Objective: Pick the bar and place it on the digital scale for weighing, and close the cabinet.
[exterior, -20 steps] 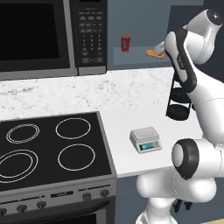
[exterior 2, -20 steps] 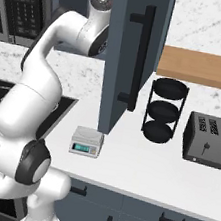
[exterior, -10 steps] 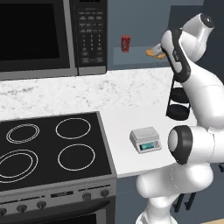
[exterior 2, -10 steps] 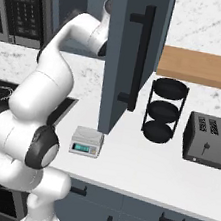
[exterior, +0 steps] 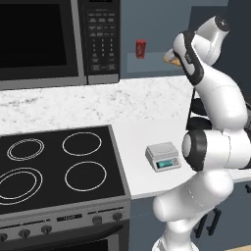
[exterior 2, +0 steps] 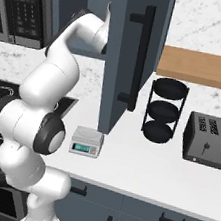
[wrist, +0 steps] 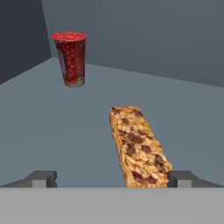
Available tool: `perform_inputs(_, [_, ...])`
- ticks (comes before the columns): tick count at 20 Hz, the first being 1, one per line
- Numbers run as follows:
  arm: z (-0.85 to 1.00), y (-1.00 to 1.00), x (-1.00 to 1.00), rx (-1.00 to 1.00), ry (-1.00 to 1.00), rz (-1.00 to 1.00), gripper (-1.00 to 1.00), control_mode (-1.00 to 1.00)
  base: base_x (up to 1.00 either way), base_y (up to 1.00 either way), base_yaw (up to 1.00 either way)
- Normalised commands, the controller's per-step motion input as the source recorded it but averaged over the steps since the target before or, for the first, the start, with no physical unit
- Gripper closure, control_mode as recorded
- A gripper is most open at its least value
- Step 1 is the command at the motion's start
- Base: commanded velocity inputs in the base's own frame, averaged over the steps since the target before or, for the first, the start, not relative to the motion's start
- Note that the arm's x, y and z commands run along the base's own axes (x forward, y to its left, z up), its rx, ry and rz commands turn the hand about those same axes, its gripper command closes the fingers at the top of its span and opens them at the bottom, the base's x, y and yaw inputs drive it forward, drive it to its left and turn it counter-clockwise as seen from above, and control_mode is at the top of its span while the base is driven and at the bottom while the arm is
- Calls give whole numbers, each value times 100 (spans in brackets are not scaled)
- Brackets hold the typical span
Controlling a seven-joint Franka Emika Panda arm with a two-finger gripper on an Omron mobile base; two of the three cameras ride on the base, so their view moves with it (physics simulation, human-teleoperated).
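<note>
The bar [wrist: 139,147] lies flat on the grey shelf [wrist: 78,131] inside the cabinet [exterior 2: 127,49]. It is tan and bumpy with dark bits in it. Its near end sits between the two finger tips, closer to the tip on the right of the hand view than to the one on the left. The bar runs away from the jaws and leans a little to the left as it goes. The gripper [wrist: 112,178] is spread wide. Nothing is between its tips but the end of the bar, and the tips do not pinch it. It is too hard to tell if the right tip touches the bar.

Farther from the jaws, and off to the left, a red can [wrist: 70,58] stands up straight on the same shelf. It is well apart from the bar. In the left base view the red can [exterior: 141,49] shows on the shelf, and a bit of the bar [exterior: 170,59] peeks out beside the arm.

The cabinet door [exterior 2: 136,56] stands open, with its long black handle [exterior 2: 140,56] up and down.

Far below the jaws, the digital scale [exterior: 163,156] sits on the white counter [exterior: 142,127]. Its top is bare. In the right base view the digital scale [exterior 2: 87,141] sits just below the open door. A black round rack [exterior 2: 164,111] and a black toaster [exterior 2: 210,141] stand on the counter to the side. A black stove [exterior: 54,166] is next to the scale, and a microwave [exterior: 59,39] hangs above it.
</note>
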Motion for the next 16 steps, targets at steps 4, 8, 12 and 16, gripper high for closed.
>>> perform_inputs(4, [-3,-7,42,0,6,0,-100,-100,0,0,0])
perform_inputs(8, [-1,-23,32,0,3,0,-100,-100,0,0,0])
perform_inputs(12, [0,-28,22,0,0,2,-100,-100,0,0,0])
perform_inputs(16, [-6,-4,7,0,1,3,-100,-100,0,0,0])
